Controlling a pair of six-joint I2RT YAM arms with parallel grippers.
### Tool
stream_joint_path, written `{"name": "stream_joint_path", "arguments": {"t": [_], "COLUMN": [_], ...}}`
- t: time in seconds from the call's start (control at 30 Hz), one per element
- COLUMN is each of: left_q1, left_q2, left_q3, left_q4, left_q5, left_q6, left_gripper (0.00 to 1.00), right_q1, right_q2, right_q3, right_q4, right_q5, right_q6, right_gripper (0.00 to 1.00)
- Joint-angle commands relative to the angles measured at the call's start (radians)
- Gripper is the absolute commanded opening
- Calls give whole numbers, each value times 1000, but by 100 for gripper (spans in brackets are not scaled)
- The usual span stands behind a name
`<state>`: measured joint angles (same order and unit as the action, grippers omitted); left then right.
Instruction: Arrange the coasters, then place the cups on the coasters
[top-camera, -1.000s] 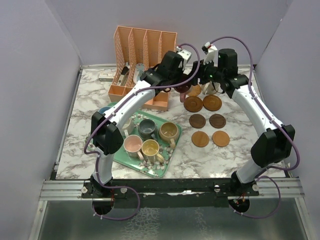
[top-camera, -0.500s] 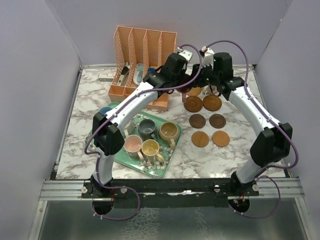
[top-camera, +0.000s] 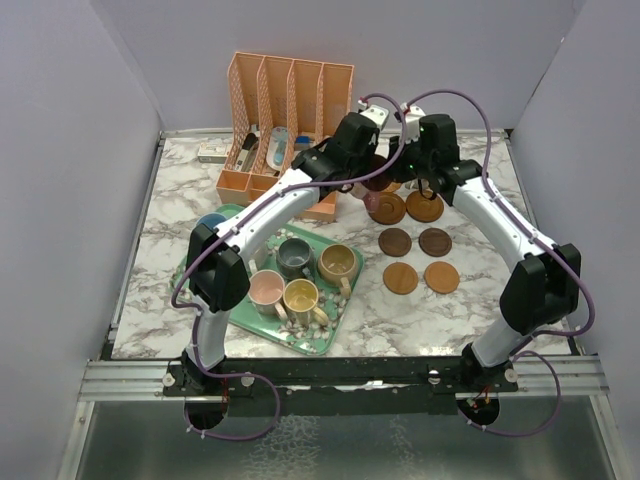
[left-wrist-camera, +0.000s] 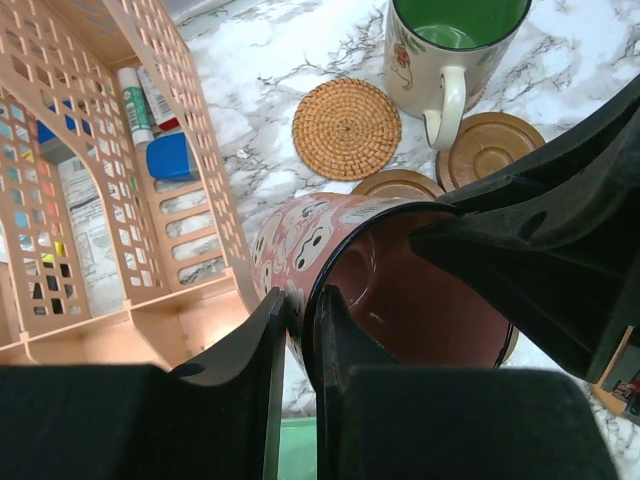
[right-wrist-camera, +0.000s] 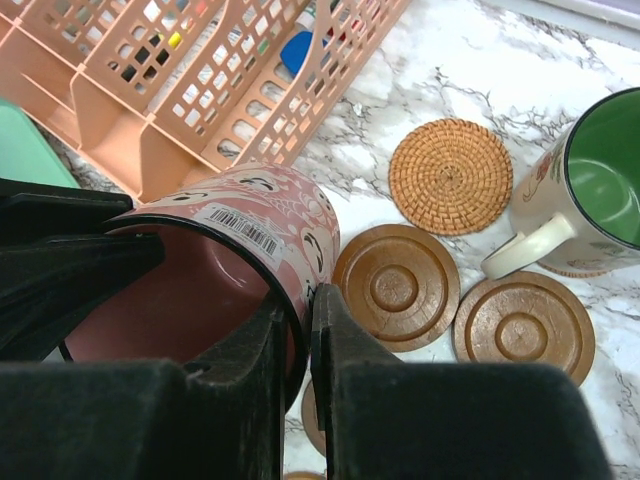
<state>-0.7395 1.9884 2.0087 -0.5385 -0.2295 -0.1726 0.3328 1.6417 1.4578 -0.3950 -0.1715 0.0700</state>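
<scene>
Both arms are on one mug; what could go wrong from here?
1. The left gripper and right gripper both pinch the wall of the tilted pink patterned mug; if the arms move apart, it may twist or slip free.
2. It is held close to the cream green-lined mug and the ringed brown wooden coasters; a drop could knock them.

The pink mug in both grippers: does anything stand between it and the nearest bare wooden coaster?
Nothing visible does. The pink mug hangs tilted right beside that wooden coaster; the green-lined mug stands farther off.
</scene>
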Motion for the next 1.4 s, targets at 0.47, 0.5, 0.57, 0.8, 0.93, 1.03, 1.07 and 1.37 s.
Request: {"name": "stream_joint_path", "arguments": {"t": [0.47, 0.5, 0.57, 0.8, 0.93, 1.03, 1.07, 1.37], "left_q1": [40, 47, 58, 92, 96, 97, 98, 110], "left_q2": [-241, -256, -283, -370, -411, -442, -452, -518], "left_q3": [-185, -204, -244, -351, -412, -447, -458, -536], "left_q4": [221, 230, 250, 290, 321, 336, 339, 383], "left_q5": [184, 192, 196, 163, 134, 112, 105, 68], "left_q6": [68, 79, 92, 124, 142, 156, 162, 187], "left_gripper": [50, 52, 54, 58, 59, 60, 60, 63], "right_q1": [-52, -52, -54, -54, -54, -54, -54, -54], "right_q2": [-36, -36, -33, 15, 57, 114, 138, 261], "right_q3": [-24, -22, -10, 62, 114, 189, 219, 343], "right_q4": [23, 26, 28, 38, 36, -11, -33, -74], "right_q5": [64, 69, 81, 108, 160, 216, 236, 322], "right_q6": [1, 2, 6, 53, 114, 162, 178, 212], "right_gripper": [1, 1, 1, 1, 1, 1, 1, 1]}}
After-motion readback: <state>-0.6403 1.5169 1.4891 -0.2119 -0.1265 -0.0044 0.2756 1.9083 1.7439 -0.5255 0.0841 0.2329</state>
